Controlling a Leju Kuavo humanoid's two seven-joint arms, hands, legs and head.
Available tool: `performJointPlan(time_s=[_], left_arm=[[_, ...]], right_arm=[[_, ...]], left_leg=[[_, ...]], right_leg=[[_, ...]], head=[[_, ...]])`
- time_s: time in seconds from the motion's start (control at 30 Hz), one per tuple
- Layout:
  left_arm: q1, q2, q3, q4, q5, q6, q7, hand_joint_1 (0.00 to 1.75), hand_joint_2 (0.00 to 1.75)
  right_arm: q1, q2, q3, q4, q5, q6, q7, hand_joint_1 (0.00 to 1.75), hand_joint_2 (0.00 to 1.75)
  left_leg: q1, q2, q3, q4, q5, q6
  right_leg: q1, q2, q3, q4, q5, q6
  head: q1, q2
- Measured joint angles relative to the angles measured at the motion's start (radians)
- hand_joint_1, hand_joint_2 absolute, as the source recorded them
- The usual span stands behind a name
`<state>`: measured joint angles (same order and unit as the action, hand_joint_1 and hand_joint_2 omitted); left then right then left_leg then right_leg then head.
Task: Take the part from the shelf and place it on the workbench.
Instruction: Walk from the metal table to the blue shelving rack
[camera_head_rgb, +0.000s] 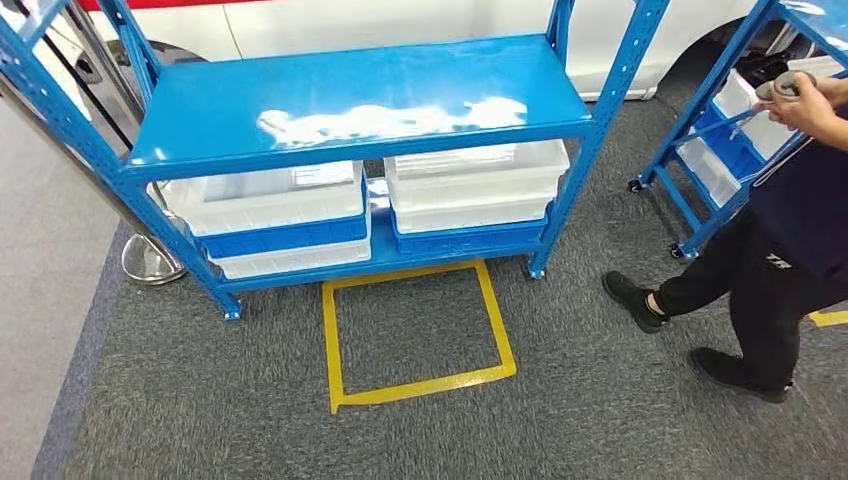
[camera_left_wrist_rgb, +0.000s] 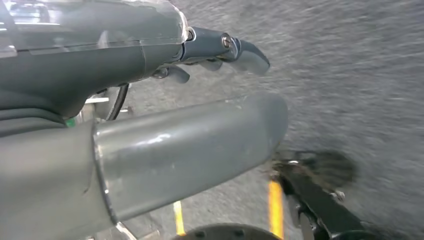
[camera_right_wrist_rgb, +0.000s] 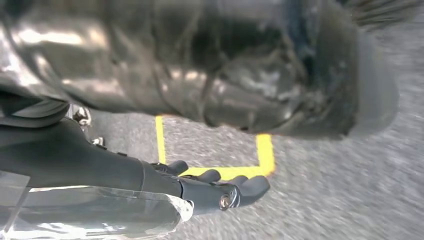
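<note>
Below, left hand and right hand hanging over grey carpet, fingers apart, grasping nothing; blue shelf at 12 o'clock, person at 3.

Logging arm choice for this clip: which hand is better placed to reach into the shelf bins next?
Neither clearly. The left hand and right hand both hang empty over the carpet, fingers apart. The shelf and its white bins sit centred ahead, a person standing on the right side, so left looks slightly freer.
</note>
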<state>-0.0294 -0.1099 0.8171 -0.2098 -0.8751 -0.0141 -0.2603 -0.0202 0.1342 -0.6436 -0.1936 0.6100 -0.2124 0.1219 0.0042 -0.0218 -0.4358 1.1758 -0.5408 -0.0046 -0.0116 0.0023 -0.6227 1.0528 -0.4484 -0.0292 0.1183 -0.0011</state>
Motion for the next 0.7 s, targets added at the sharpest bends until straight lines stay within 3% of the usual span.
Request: performJointPlan(time_s=[0.03, 0.07, 0.1, 0.17, 0.2, 0.23, 0.3, 0.33, 0.37, 0.4, 0.43, 0.47, 0.5, 0.53, 0.57, 0.6, 0.67, 0.7], left_arm=[[-0.001, 0.000, 0.000, 0.000, 0.000, 0.000, 0.000, 0.00, 0.00], [0.000, -0.001, 0.000, 0.000, -0.001, 0.000, 0.000, 0.00, 0.00], [0.002, -0.001, 0.001, 0.000, -0.001, 0.000, 0.000, 0.00, 0.00], [0.007, 0.000, 0.003, 0.000, -0.002, 0.000, 0.001, 0.00, 0.00], [0.010, 0.000, 0.004, 0.000, -0.002, 0.000, 0.001, 0.00, 0.00], [0.013, 0.000, 0.005, 0.000, -0.003, 0.000, 0.002, 0.00, 0.00], [0.021, 0.000, 0.007, 0.000, -0.004, 0.000, 0.002, 0.00, 0.00], [0.025, 0.000, 0.008, 0.001, -0.004, 0.000, 0.002, 0.00, 0.00], [0.026, 0.000, 0.009, 0.001, -0.005, 0.000, 0.002, 0.00, 0.00], [0.024, 0.000, 0.010, 0.001, -0.005, 0.000, 0.003, 0.00, 0.00], [0.020, 0.000, 0.011, 0.001, -0.006, 0.000, 0.003, 0.00, 0.00], [0.015, 0.000, 0.011, 0.001, -0.007, 0.000, 0.003, 0.00, 0.00], [0.010, 0.001, 0.011, 0.001, -0.009, 0.000, 0.003, 0.00, 0.00], [0.006, 0.001, 0.012, 0.001, -0.010, 0.000, 0.002, 0.00, 0.00], [0.005, 0.001, 0.012, 0.001, -0.012, 0.000, 0.003, 0.00, 0.00], [0.005, 0.001, 0.013, 0.001, -0.013, 0.000, 0.003, 0.00, 0.00], [0.007, 0.001, 0.014, 0.001, -0.015, 0.001, 0.004, 0.00, 0.00], [0.009, 0.001, 0.014, 0.001, -0.016, 0.003, 0.006, 0.00, 0.00]], right_arm=[[0.000, 0.000, 0.000, 0.000, 0.000, 0.000, 0.000, 0.00, 0.00], [-0.001, 0.000, -0.001, 0.000, 0.000, 0.000, 0.000, 0.00, 0.00], [-0.001, 0.000, -0.001, 0.000, 0.000, 0.000, 0.000, 0.00, 0.00], [0.000, 0.001, -0.002, 0.000, 0.000, 0.003, 0.000, 0.00, 0.00], [0.001, 0.001, -0.003, 0.000, 0.000, 0.004, 0.000, 0.00, 0.00], [0.002, 0.002, -0.005, 0.000, -0.001, 0.006, 0.000, 0.00, 0.00], [0.007, 0.004, -0.008, 0.001, -0.001, 0.008, 0.000, 0.00, 0.00], [0.007, 0.006, -0.010, 0.002, 0.000, 0.009, 0.000, 0.00, 0.00], [0.006, 0.007, -0.011, 0.002, 0.002, 0.009, 0.000, 0.00, 0.44], [0.000, 0.007, -0.011, 0.002, 0.003, 0.009, 0.000, 0.00, 0.87], [-0.006, 0.007, -0.011, 0.001, 0.004, 0.008, 0.000, 0.00, 1.31], [-0.013, 0.007, -0.011, 0.001, 0.005, 0.008, 0.000, 0.00, 1.31], [-0.018, 0.008, -0.011, 0.000, 0.004, 0.008, 0.000, 0.00, 0.87], [-0.022, 0.009, -0.011, 0.000, 0.002, 0.008, 0.000, 0.00, 0.44], [-0.023, 0.010, -0.012, 0.000, -0.002, 0.009, 0.001, 0.00, 0.00], [-0.022, 0.011, -0.014, 0.000, -0.007, 0.010, 0.002, 0.00, 0.00], [-0.016, 0.011, -0.021, 0.000, -0.020, 0.009, 0.002, 0.00, 0.00], [-0.013, 0.011, -0.026, 0.000, -0.024, 0.008, 0.001, 0.00, 0.00]], left_leg=[[0.002, 0.006, -0.055, 0.071, 0.000, -0.004], [0.003, 0.009, -0.101, 0.115, -0.029, -0.009], [0.005, 0.010, -0.142, 0.134, -0.078, -0.012], [0.006, 0.013, -0.203, 0.113, -0.172, -0.016], [0.006, 0.014, -0.225, 0.078, -0.183, -0.015], [0.006, 0.015, -0.243, 0.029, -0.147, -0.011], [0.003, 0.018, -0.267, -0.073, 0.035, 0.000], [-0.001, 0.018, -0.269, -0.098, 0.113, 0.007], [-0.004, 0.019, -0.264, -0.107, 0.155, 0.014], [-0.008, 0.018, -0.252, -0.101, 0.151, 0.022], [-0.008, 0.017, -0.237, -0.102, 0.137, 0.030], [-0.007, 0.016, -0.220, -0.110, 0.124, 0.038], [-0.005, 0.015, -0.201, -0.121, 0.114, 0.045], [-0.004, 0.015, -0.180, -0.132, 0.105, 0.050], [-0.004, 0.016, -0.157, -0.142, 0.093, 0.053], [-0.004, 0.018, -0.131, -0.152, 0.082, 0.055], [-0.005, 0.019, -0.076, -0.167, 0.053, 0.055], [-0.005, 0.021, -0.049, -0.173, 0.036, 0.053]], right_leg=[[-0.001, -0.001, 0.026, -0.013, -0.014, -0.004], [-0.002, -0.001, 0.054, -0.025, -0.028, -0.006], [-0.002, 0.001, 0.085, -0.036, -0.045, -0.005], [-0.003, 0.004, 0.152, -0.055, -0.081, -0.003], [-0.004, 0.005, 0.185, -0.064, -0.101, -0.001], [-0.004, 0.005, 0.217, -0.071, -0.122, 0.002], [-0.002, 0.006, 0.270, -0.077, -0.166, 0.010], [-0.001, 0.008, 0.292, -0.079, -0.189, 0.017], [0.000, 0.010, 0.312, -0.078, -0.204, 0.024], [-0.001, 0.012, 0.323, -0.065, -0.205, 0.031], [-0.002, 0.012, 0.315, -0.029, -0.188, 0.037], [-0.004, 0.011, 0.286, 0.034, -0.158, 0.042], [-0.004, 0.010, 0.237, 0.111, -0.132, 0.046], [-0.005, 0.008, 0.181, 0.186, -0.126, 0.048], [-0.004, 0.007, 0.128, 0.240, -0.147, 0.048], [-0.003, 0.006, 0.084, 0.267, -0.193, 0.049], [-0.002, 0.005, 0.017, 0.259, -0.295, 0.048], [0.000, 0.003, -0.009, 0.232, -0.317, 0.045]], head=[[0.000, 0.000], [0.000, 0.000], [0.000, 0.000], [0.000, 0.000], [0.000, 0.000], [0.000, 0.000], [0.000, 0.000], [0.000, 0.000], [0.000, 0.000], [0.000, 0.000], [0.000, 0.000], [0.000, 0.000], [0.001, 0.000], [0.001, 0.000], [0.001, 0.000], [0.001, 0.000], [0.001, 0.000], [0.002, 0.000]])
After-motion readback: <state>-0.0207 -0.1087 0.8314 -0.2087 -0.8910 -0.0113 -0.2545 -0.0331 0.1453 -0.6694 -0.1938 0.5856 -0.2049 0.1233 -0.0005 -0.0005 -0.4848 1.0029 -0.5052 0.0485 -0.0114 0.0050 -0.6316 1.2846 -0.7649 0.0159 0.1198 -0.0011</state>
